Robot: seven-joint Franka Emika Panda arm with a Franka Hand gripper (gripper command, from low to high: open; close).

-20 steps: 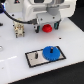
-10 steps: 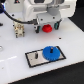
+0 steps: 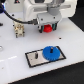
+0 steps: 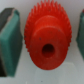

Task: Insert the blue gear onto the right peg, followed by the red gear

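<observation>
Red gear [image 4: 46,41] clamped between pincer [image 3: 47,28] pads [image 4: 10,40], still on desk [image 3: 15,47]. Probably light, rigid plastic; toothed rim grips well, hub hole left free.

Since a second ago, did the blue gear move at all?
No. The blue gear sits in the same spot on the grey plate, at its end toward the exterior view's right, just as before.

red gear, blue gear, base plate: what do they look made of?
Red gear: likely moulded plastic, uniform saturated colour, soft sheen on the hub, crisp teeth. Blue gear: looks like the same sort of plastic, flat bright blue; the view is too coarse to judge its finish. Base plate: matte grey face with a black border; could be plastic or painted metal, can't tell.
</observation>
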